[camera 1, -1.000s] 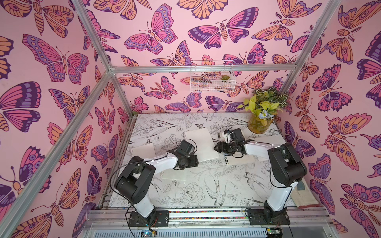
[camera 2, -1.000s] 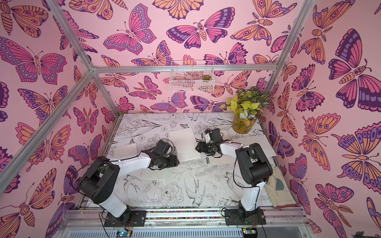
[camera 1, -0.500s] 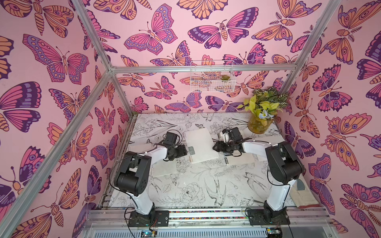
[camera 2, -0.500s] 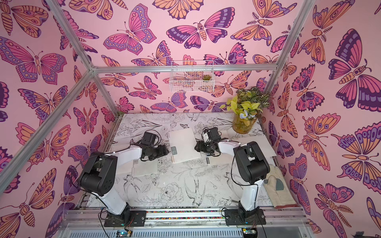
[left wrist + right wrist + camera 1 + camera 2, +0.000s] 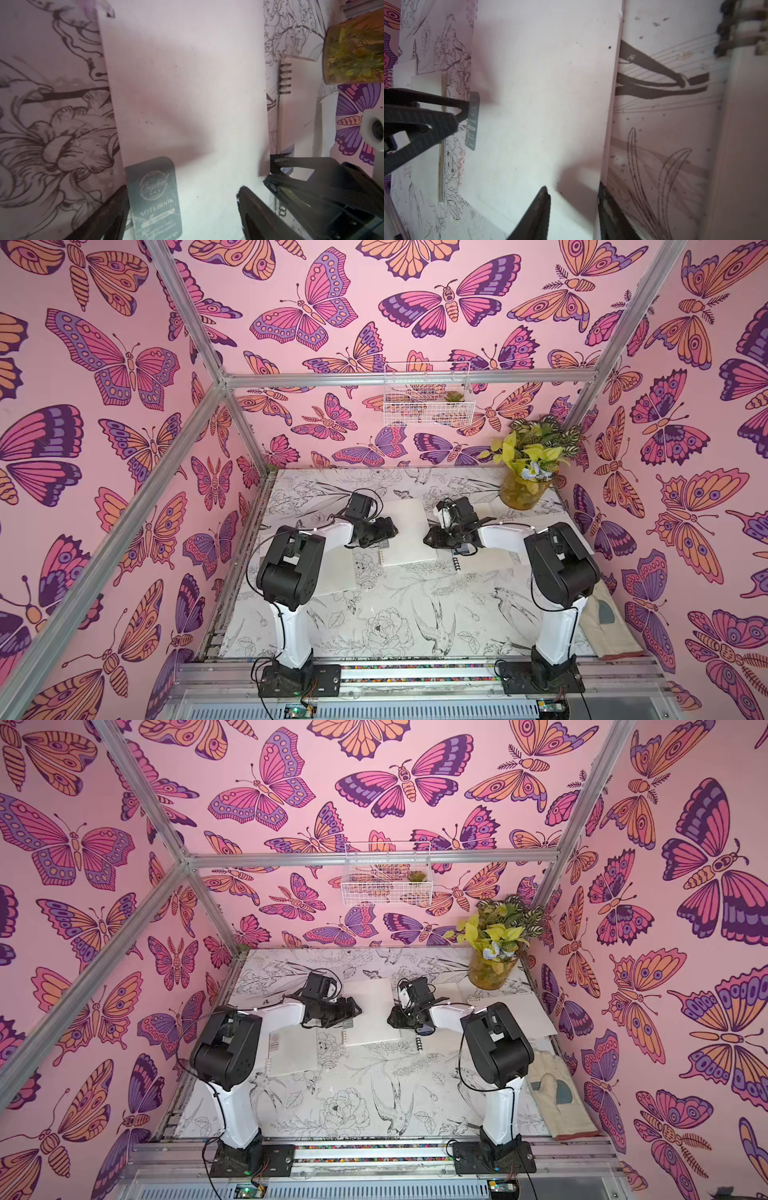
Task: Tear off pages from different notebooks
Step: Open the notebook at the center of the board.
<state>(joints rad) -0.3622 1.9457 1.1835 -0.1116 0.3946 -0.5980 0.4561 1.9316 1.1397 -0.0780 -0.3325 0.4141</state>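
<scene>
A cream-white notebook [image 5: 409, 531] with a grey label [image 5: 153, 197] lies closed mid-table. My left gripper [image 5: 390, 529] is open at its left edge, and in the left wrist view its fingers [image 5: 255, 212] straddle the label end. My right gripper [image 5: 430, 538] is at the opposite edge, jaws narrowed but apart, one finger [image 5: 538, 212] over the cover and one beside the edge. A second white notebook [image 5: 291, 1052] lies by the left arm. A black-coil notebook [image 5: 457, 562] lies under the right arm. Loose white pages [image 5: 528, 1011] lie at the right.
A glass vase of leaves [image 5: 524, 493] stands at the back right. A wire basket [image 5: 428, 404] hangs on the back wall. A work glove [image 5: 602, 614] lies at the table's right edge. Aluminium frame posts line both sides.
The left gripper pulled back off the centre notebook's label corner, then came in at its left edge, jaws wider. The right gripper's jaws have narrowed at the right edge.
</scene>
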